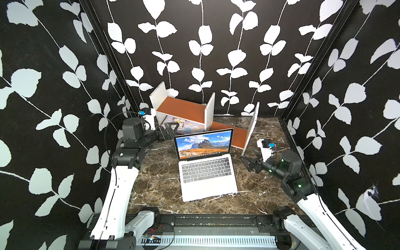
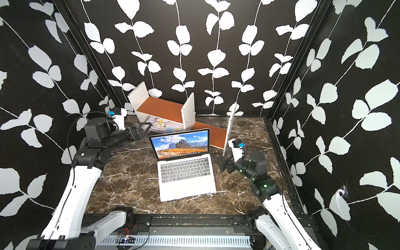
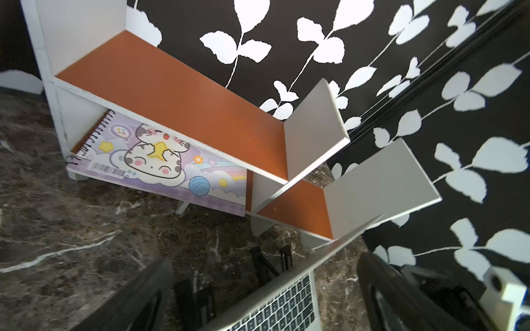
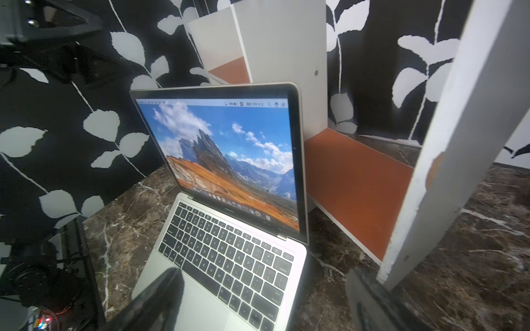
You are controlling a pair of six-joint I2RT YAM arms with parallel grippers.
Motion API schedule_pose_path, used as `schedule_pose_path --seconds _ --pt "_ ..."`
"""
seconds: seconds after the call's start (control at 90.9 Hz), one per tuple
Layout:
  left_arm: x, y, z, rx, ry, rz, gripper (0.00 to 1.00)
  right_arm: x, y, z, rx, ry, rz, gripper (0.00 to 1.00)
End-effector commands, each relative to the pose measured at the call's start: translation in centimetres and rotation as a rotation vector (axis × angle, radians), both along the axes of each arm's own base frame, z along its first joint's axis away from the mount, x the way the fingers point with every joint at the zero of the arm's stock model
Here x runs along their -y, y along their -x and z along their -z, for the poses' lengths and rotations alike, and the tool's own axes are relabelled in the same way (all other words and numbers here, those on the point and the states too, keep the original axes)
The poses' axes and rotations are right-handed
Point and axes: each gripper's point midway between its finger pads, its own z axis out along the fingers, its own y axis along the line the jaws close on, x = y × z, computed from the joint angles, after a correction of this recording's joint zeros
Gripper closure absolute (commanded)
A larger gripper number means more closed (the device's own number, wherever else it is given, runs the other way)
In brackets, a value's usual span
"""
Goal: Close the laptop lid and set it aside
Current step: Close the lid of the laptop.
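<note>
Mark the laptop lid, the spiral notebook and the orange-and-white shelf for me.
laptop lid [image 1: 203, 144]: in a top view, middle of the lit screen.
spiral notebook [image 3: 160, 160]: left wrist view, cartoon cat on its cover.
shelf [image 1: 181, 109]: in a top view, upper orange board.

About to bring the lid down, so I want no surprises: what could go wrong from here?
1. The laptop sits raised on a black folding stand; pressing the laptop lid down might rock or slide it off.
2. The open left gripper hangs by the lid's top corner, near the shelf and spiral notebook; a wide swing could knock them.
3. The open right gripper is close to the shelf's white end panel and could bump it.
</note>
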Motion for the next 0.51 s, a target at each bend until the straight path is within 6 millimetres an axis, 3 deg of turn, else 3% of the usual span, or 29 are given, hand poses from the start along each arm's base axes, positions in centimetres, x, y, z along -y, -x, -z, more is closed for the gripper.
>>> schedule_pose_path --seconds 0.0,0.242,0.495 --pt "0.5 -0.1 -1.3 -0.112 0.139 -0.017 0.09 -1.2 0.4 -2.1 0.004 -0.096 -0.053 0.10" --pt "1.6 -0.3 0.1 -0.246 0.030 0.014 0.31 -3.4 0.2 -2.1 -0.014 -0.084 -0.104 0.15" --pt "4.1 0.5 2.2 -0.350 -0.187 0.124 0.45 -6.2 -0.7 -2.6 -0.102 -0.112 -0.145 0.39"
